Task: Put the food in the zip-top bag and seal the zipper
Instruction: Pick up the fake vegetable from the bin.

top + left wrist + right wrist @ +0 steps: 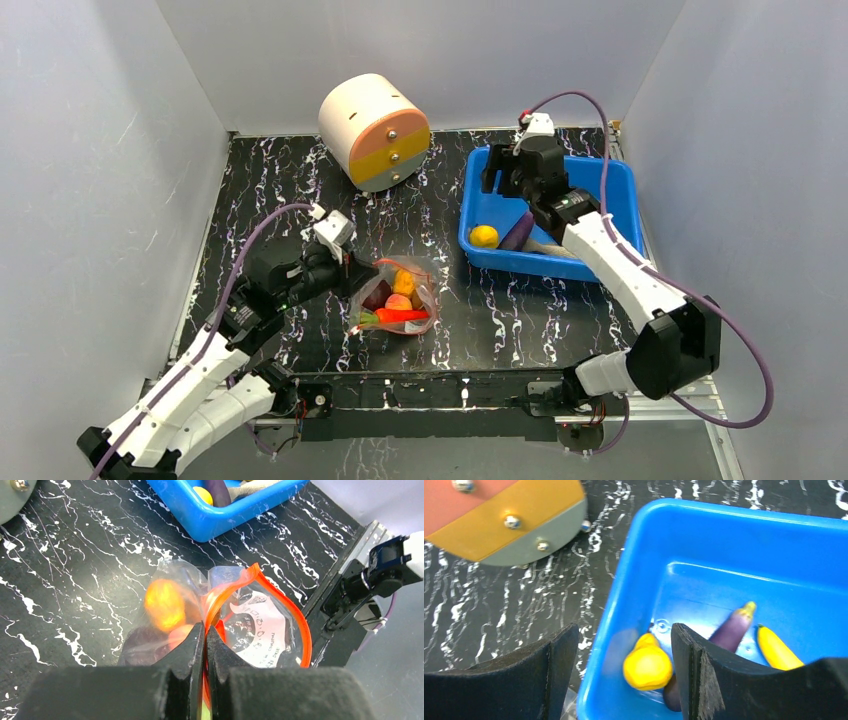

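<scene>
The zip-top bag (400,300) lies mid-table with a carrot (402,315) and an orange piece (164,605) inside, its zipper (280,595) gaping in a loop. The left gripper (205,639) is pinched tight on that strip at the bag's eleven o'clock edge, propping the mouth. At two o'clock from the bag sits the blue bin (620,180). There the right gripper (624,636) hovers, jaws apart and empty, over a yellow piece (647,666), eggplant (731,630), beige piece and banana (776,650). It would do best to drop astride the yellow piece (nearest the jaws), clear of the bin wall.

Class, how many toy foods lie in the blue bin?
4: a yellow round piece against the wall of the blue bin, a purple eggplant beside it, a beige piece next to the eggplant, and a yellow banana beyond the eggplant. The right gripper may hide more.
</scene>
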Action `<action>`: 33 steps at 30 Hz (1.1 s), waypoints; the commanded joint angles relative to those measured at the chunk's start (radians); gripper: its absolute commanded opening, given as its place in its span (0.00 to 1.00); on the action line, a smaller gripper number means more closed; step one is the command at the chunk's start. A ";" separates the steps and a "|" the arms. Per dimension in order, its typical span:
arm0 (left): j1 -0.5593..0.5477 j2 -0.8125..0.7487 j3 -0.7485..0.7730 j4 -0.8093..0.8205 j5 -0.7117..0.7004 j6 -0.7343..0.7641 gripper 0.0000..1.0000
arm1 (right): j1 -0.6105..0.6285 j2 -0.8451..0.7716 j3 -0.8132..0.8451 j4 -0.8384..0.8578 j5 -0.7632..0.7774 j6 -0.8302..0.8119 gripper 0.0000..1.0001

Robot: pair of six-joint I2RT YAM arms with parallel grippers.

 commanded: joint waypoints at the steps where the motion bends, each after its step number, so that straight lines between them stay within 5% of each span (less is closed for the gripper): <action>1: 0.006 -0.013 -0.057 0.043 0.030 0.039 0.00 | -0.072 0.017 0.007 0.003 0.036 -0.015 0.67; 14: 0.005 -0.012 -0.075 0.055 0.031 0.040 0.00 | -0.181 0.146 0.034 -0.051 0.133 0.007 0.71; 33: 0.006 0.088 0.016 0.148 -0.478 0.115 0.00 | -0.222 0.371 0.111 -0.160 0.301 0.135 0.70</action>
